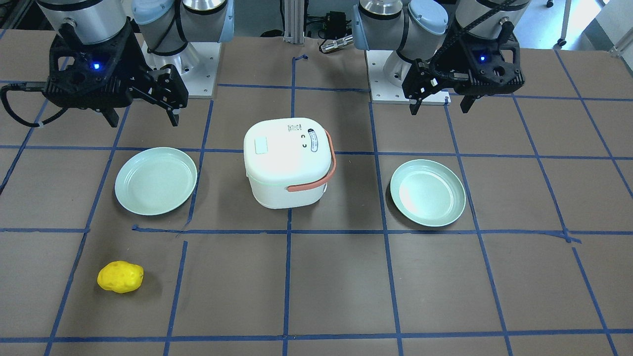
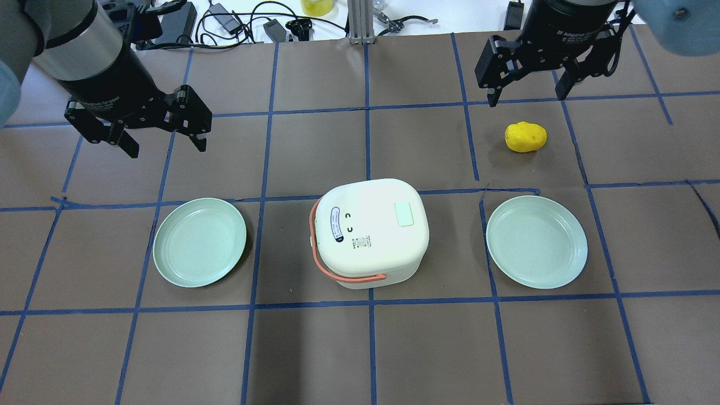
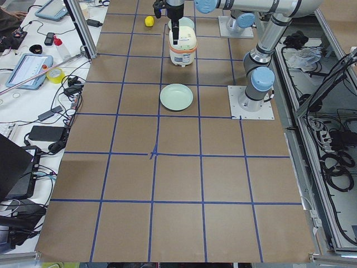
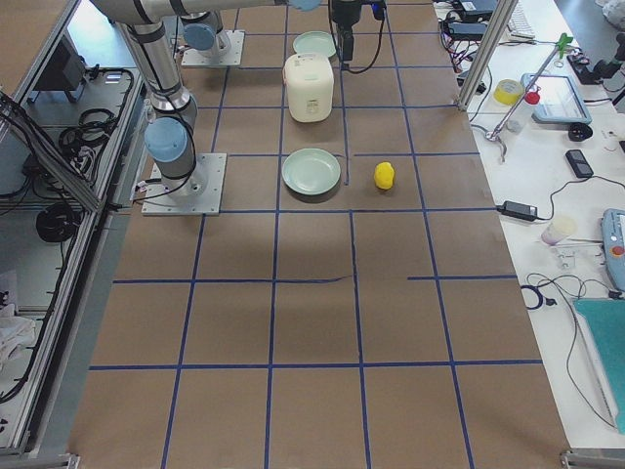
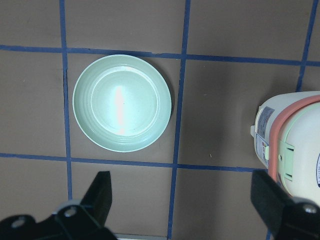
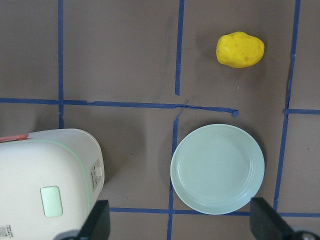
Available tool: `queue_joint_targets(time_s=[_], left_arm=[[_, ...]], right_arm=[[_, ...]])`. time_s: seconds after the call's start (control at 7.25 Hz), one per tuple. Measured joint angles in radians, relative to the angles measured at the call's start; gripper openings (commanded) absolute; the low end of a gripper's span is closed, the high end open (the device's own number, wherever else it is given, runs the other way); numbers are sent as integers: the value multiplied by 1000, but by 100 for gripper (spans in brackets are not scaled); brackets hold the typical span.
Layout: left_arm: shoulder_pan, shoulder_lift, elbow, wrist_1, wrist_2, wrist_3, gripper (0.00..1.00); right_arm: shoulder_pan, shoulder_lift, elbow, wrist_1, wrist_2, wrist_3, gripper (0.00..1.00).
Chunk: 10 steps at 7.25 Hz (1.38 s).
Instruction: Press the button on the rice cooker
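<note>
Left of the white rice cooker (image 2: 368, 230), raised above the table: left gripper (image 2: 167, 147), fingers spread wide, empty, with a green plate (image 2: 199, 242) just beside the cooker. Cooker itself at table centre, lid shut, pale green button (image 2: 404, 214) on top, untouched. To its right, a second plate (image 2: 537, 242), a yellow lump (image 2: 526, 136) on the side away from the robot, and right gripper (image 2: 527, 98) raised, wide, empty.

The taped table (image 2: 427, 349) bears a rice cooker (image 2: 368, 230), left plate (image 2: 199, 242), right plate (image 2: 537, 242) and yellow lump (image 2: 525, 136).
</note>
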Motion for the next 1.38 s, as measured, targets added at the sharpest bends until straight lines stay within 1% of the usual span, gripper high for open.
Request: queue_joint_targets(time_s=[0.14,0.28,0.41,0.55,0.83,1.1,1.38], left_arm=[[0,0,0,0,0,0,100],[0,0,0,0,0,0,100],[0,0,0,0,0,1,100],[0,0,0,0,0,0,100],[0,0,0,0,0,0,100],[0,0,0,0,0,0,100],[0,0,0,0,0,0,100]], right_arm=[[1,0,0,0,0,0,80],[3,0,0,1,1,0,42],[6,0,2,4,4,0,25],[10,-1,5,9,9,0,21],[40,-1,22,21,34,29,9],[130,8,67,13,44,120,3],[182,9,143,-46,54,176,2]])
